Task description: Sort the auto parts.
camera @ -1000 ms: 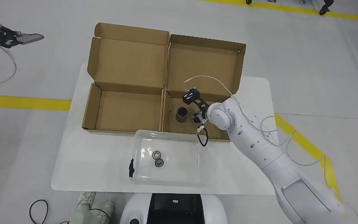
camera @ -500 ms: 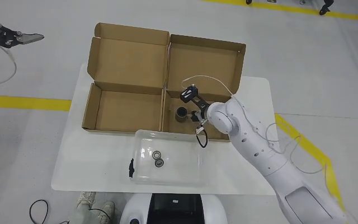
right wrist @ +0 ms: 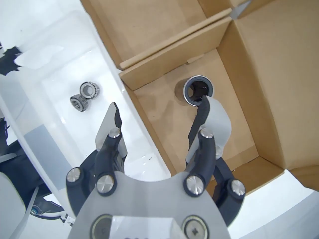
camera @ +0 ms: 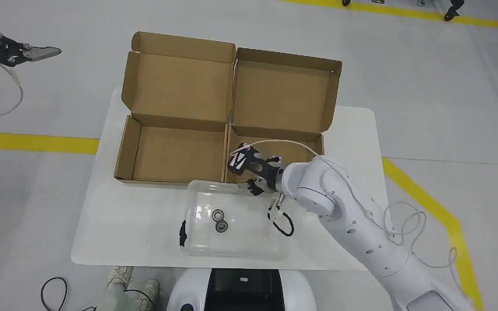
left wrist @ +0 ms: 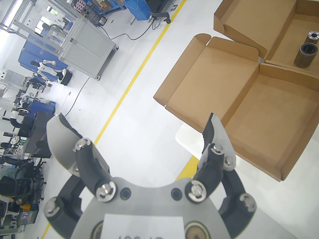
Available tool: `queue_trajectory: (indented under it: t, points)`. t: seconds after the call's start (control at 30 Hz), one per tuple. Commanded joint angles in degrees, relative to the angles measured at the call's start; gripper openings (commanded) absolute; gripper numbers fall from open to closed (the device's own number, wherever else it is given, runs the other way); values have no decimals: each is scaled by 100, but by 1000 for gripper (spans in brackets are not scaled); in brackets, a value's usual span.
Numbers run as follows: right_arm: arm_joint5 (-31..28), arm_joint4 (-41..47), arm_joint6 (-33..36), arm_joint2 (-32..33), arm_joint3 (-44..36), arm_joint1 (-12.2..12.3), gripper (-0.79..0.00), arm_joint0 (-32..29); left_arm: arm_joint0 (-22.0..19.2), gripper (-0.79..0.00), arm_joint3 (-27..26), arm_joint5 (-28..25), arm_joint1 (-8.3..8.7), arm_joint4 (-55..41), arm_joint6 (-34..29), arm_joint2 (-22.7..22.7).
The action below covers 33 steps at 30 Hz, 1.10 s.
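One white desk carries two open cardboard boxes and one clear bin. The boxes stand side by side along the far edge, their lids raised beyond it. The left box sits toward the far left corner, and the right box sits about the middle of that edge. The bin sits at the middle of the near edge, just beside the boxes' near walls.

Four parts can be counted. Two bearings lie close together in the bin's left half. Two cylinders stand upright in the right box: a dark sleeve near its left wall and, just to the right of it, a silvery cylinder.

The right gripper hangs over the near left corner of the right box, where box and bin meet. Its fingers are spread wide with nothing between them. One finger is above the bin, and the other is above the box floor with its tip across the sleeve's rim; whether it touches cannot be told.

The left gripper hangs off the desk, beyond its left edge and over the floor, its fingers wide apart and holding nothing
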Motion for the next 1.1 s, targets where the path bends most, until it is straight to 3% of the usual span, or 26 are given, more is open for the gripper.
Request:
queue_trajectory:
  t: [0.0, 0.2, 0.37, 0.67, 1.07]
  points:
    - [-133, 37, 64, -50, -119, 6, -188, -35, 0, 0, 0, 0, 0, 0, 0, 0]
    - [-174, 53, 285, -266, -334, -16, -117, -51, 0, 0, 0, 0, 0, 0, 0, 0]
    - [-180, 229, 448, -479, -366, -64, 0, 7, 0, 0, 0, 0, 0, 0, 0, 0]
    - [-410, 763, 526, -680, -193, -142, 0, 221, 0, 0, 0, 0, 0, 0, 0, 0]
    - [-410, 763, 526, -680, -193, -142, 0, 221, 0, 0, 0, 0, 0, 0, 0, 0]
